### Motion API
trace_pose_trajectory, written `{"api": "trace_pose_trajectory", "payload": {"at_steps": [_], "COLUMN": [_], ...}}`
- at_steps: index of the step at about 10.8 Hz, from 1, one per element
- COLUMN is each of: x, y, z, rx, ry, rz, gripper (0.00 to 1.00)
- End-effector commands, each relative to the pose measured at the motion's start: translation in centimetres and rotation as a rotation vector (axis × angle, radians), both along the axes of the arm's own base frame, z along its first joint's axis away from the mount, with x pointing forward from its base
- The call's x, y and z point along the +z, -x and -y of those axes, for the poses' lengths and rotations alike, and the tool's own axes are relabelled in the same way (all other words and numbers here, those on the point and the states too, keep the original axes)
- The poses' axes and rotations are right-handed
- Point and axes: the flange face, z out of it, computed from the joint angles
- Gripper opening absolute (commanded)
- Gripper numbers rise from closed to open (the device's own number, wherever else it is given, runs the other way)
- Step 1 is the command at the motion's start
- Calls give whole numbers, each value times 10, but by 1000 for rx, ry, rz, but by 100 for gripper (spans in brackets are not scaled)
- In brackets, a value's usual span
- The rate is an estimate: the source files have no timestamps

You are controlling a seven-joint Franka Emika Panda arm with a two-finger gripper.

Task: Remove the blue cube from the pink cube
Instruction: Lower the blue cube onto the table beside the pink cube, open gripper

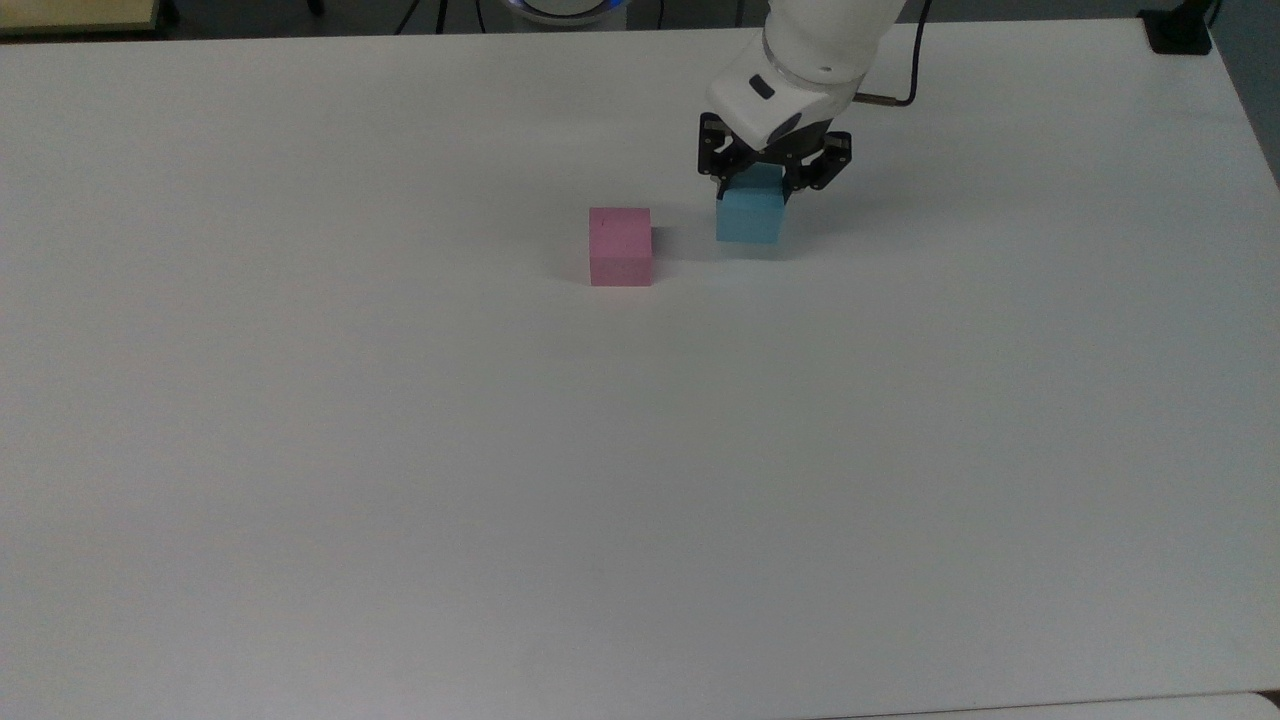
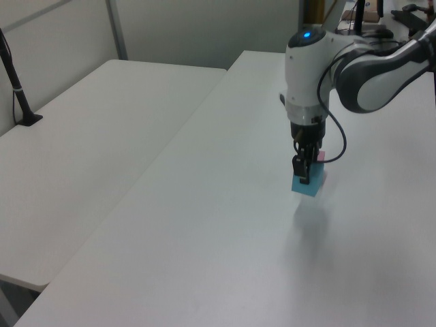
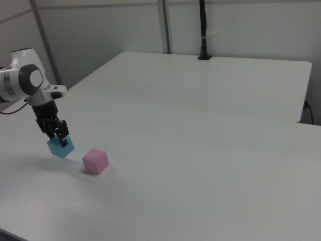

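**Blue cube held in the end effector, off the pink cube**

Top view: the end effector (image 1: 758,190) is pinching the blue cube (image 1: 750,216) between its two dark fingers, one on either side of the cube's upper part. The pink cube (image 1: 620,245) sits alone on the white counter (image 1: 640,450), to the top view's left of the blue cube, with a clear strip of counter between them. A small dark speck marks the pink cube's top face. A faint shadow lies on the counter just under the blue cube. The white arm comes in from the top edge, with a black cable (image 1: 905,70) looping off behind the wrist.

Left view: the arm reaches down from the upper right, and the end effector (image 2: 304,172) grips the blue cube (image 2: 310,184), which hangs tilted. A sliver of the pink cube (image 2: 320,157) peeks out behind the fingers.

Right view: the end effector (image 3: 59,136) holds the blue cube (image 3: 60,147) tilted, with one corner pointing down, near the counter. The pink cube (image 3: 95,160) rests flat on the counter just to the right view's right of it, apart from it. A second white table (image 3: 210,80) stands behind.
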Motion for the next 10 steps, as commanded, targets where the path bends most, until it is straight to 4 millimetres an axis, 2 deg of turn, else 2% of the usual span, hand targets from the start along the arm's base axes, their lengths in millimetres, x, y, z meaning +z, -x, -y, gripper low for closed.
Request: {"api": "trace_pose_trajectory", "payload": {"at_steps": [1, 2, 4, 5, 7, 8, 10], "x": [-33, -41, -48, -47, -37, -9, 50], "y": [-10, -11, -9, -9, -12, -14, -9], "z": [-24, -32, -37, -35, -30, -23, 5], "rx": [12, 8, -7, -12, -20, -36, -97], "ry": [49, 67, 86, 86, 81, 68, 101], "rz": [5, 11, 11, 11, 26, 64, 65], "gripper": [49, 54, 93, 100, 100, 100, 100]}}
